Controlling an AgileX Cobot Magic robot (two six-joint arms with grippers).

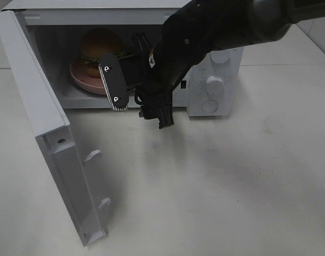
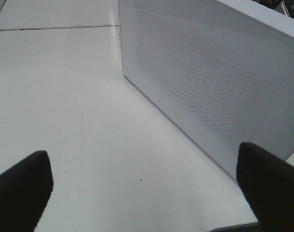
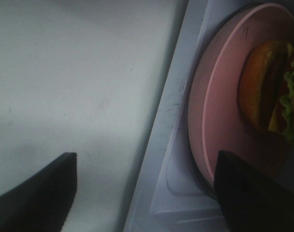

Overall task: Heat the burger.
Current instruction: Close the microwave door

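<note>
Burger [image 1: 101,47] sits on the pink plate [image 1: 78,76] inside the microwave [image 1: 222,93]; my right jaws are spread wide before it, holding nothing; left jaws also wide, empty.

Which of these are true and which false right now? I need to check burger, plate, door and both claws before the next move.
1. The burger sits on the pink plate inside the microwave. True.
2. The door is shut. False: it stands wide open.
3. The right claw is clamped on the pink plate. False: its jaws stand open at the oven mouth, gripping nothing.
4. The left claw is open and holds nothing. True.
</note>
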